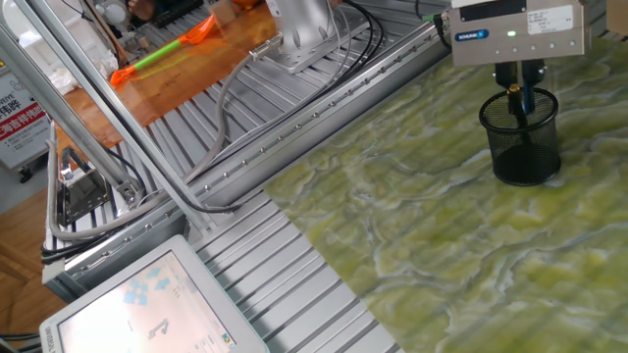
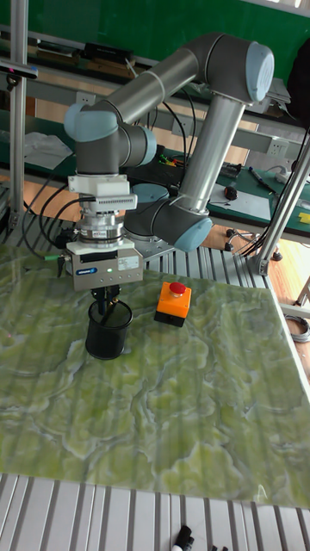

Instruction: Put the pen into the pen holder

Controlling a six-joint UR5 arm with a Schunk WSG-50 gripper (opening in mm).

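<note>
The pen holder [image 1: 525,147], a black mesh cup, stands upright on the green marbled table at the far right; the tall fixed view shows the pen holder [image 2: 108,331] at centre left. My gripper [image 1: 518,83] hangs straight over its mouth, fingertips at rim level. The pen [image 1: 512,93] shows only as a small gold end and a thin dark shaft at the rim, right by the fingertips and running down into the cup. I cannot tell whether the fingers still touch it. In the tall fixed view the gripper [image 2: 104,300] sits just above the cup and hides only part of the pen.
An orange box with a red button [image 2: 173,303] stands on the table just right of the cup. A green-and-orange stick [image 1: 162,56] lies on the wooden board at the back left. A screen [image 1: 147,304] sits at the front left, in front of the aluminium rails.
</note>
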